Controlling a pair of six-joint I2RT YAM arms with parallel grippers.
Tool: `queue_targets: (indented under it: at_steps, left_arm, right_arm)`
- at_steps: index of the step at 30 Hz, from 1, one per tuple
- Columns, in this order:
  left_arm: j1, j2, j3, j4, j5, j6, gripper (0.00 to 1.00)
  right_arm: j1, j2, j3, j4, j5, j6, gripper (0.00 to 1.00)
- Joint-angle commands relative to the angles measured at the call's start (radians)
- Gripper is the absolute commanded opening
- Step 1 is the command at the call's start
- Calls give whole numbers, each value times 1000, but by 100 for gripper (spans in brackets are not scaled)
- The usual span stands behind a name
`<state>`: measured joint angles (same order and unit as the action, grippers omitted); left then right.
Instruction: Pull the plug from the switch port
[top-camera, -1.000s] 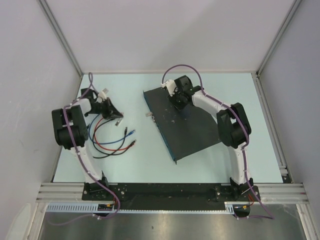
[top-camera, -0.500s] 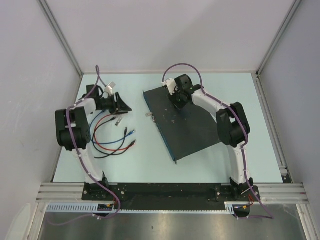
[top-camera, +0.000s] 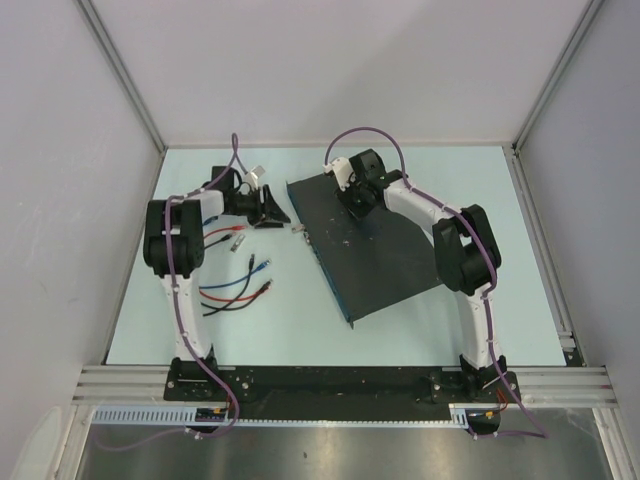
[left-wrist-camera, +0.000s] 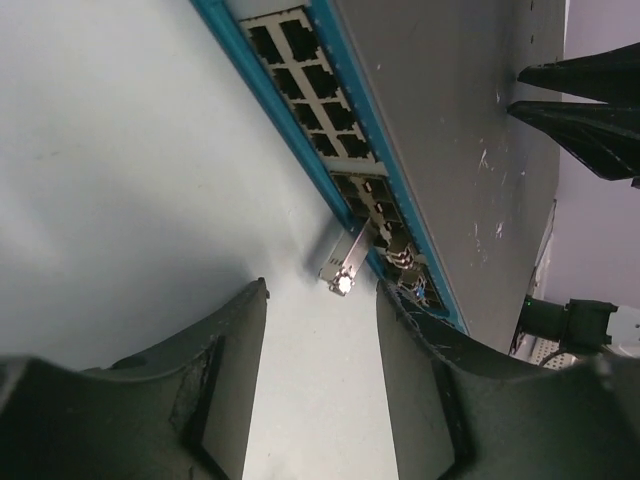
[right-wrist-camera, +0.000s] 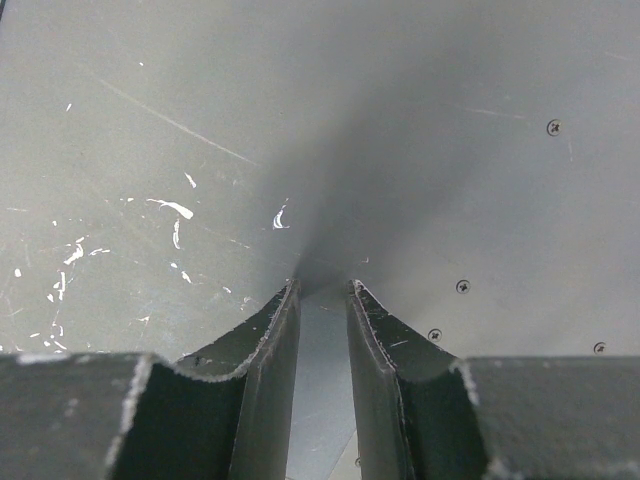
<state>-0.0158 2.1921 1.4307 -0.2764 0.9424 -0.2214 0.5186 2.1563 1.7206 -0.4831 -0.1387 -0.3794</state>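
The small silvery plug (left-wrist-camera: 343, 272) still sits in the bluish port edge of the flat black metal switch (top-camera: 380, 265) at centre frame. The left gripper (left-wrist-camera: 320, 300) hangs spread just short of it. The right gripper (right-wrist-camera: 322, 285), narrowly parted and empty, seems to press the switch top. Grasping and pulling remain.

We see a pale blue surface (top-camera: 290, 335) boxed in by plain grey walls: a left wall (top-camera: 60, 200), a far wall (top-camera: 340, 70) and a right wall (top-camera: 600, 220). On the left half of the surface lies a loose tangle of thin cables (top-camera: 228, 296), red, blue and black, their strands crossing. One end carries a blue connector (top-camera: 262, 266). A red connector (top-camera: 265, 288) lies just nearer than it, and a small silver connector (top-camera: 238, 241) lies toward the far side. Along the near edge we find an aluminium rail (top-camera: 120, 380), a slotted white cable duct (top-camera: 140, 412) and a brushed metal sheet (top-camera: 340, 450).
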Motion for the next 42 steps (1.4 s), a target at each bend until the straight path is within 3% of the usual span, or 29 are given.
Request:
queue_targets:
  at_steps: [1, 19, 25, 31, 34, 42]
  left_arm:
    - [-21, 41, 45, -26, -5, -1, 52]
    - [-62, 101, 53, -83, 68, 44, 40]
    - [-62, 87, 39, -89, 23, 39, 27]
    - [-33, 61, -16, -69, 29, 36, 8]
    - [-26, 34, -41, -131, -83, 86, 0]
    - [2, -3, -128, -155, -27, 114, 0]
  right_arm:
    - [18, 96, -67, -71, 19, -12, 31]
    - [21, 79, -102, -65, 13, -10, 31]
    - [23, 79, -101, -64, 17, -13, 31]
    - [23, 76, -102, -63, 24, -19, 31]
    - [23, 73, -108, -63, 30, -21, 31]
    - [29, 74, -101, -64, 39, -23, 31]
